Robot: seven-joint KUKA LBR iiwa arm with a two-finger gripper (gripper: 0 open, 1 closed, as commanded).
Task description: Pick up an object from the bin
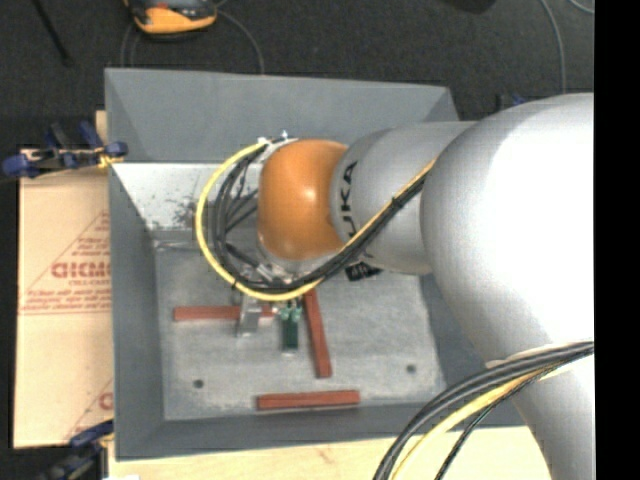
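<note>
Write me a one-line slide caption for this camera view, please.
Gripper low in the grey bin, beside a small green object, among three reddish-brown flat strips.

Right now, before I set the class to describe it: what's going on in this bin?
A robot arm reaches in from the right. Its pincer is low over the floor of the grey bin, at the right end of a reddish-brown stick lying on the left. A small dark green thing sits just to its right, beside a second stick. A third lies along the near wall. Nothing looks lifted yet.
</note>
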